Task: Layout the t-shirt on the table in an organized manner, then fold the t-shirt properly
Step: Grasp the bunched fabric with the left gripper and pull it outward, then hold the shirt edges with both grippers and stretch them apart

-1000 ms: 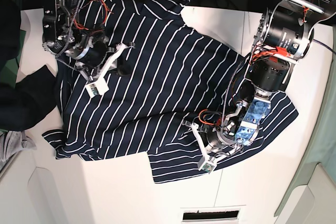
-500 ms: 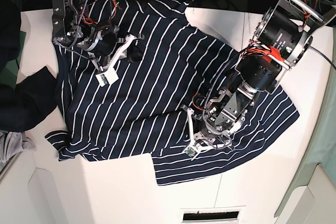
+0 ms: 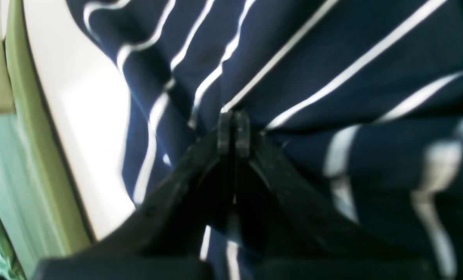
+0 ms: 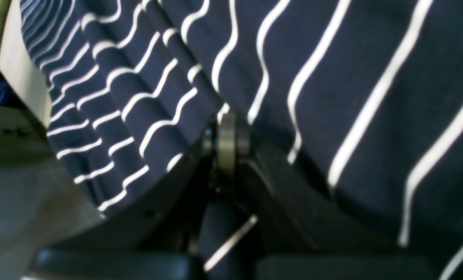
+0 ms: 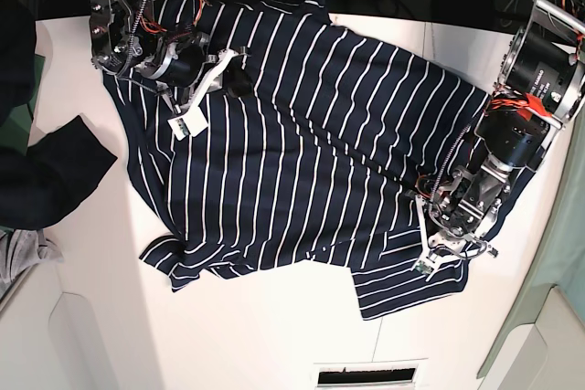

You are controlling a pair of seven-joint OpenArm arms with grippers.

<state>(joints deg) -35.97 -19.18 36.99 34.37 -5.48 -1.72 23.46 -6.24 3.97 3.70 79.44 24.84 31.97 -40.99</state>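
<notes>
Base view showed me the t-shirt (image 5: 311,143) spread across most of the table (image 5: 274,335), striped side up, its lower hem bunched and one sleeve folded near the front edge. My left gripper (image 5: 448,248) was pinched tight on a fold of fabric at the shirt's side nearest that arm; the left wrist view had both fingers (image 3: 233,132) pressed together with cloth gathered at their tips. My right gripper (image 5: 224,79) was likewise clamped on fabric near the hem end. I judged both pinches served to pull the cloth taut between them, flattening wrinkles before any fold.
</notes>
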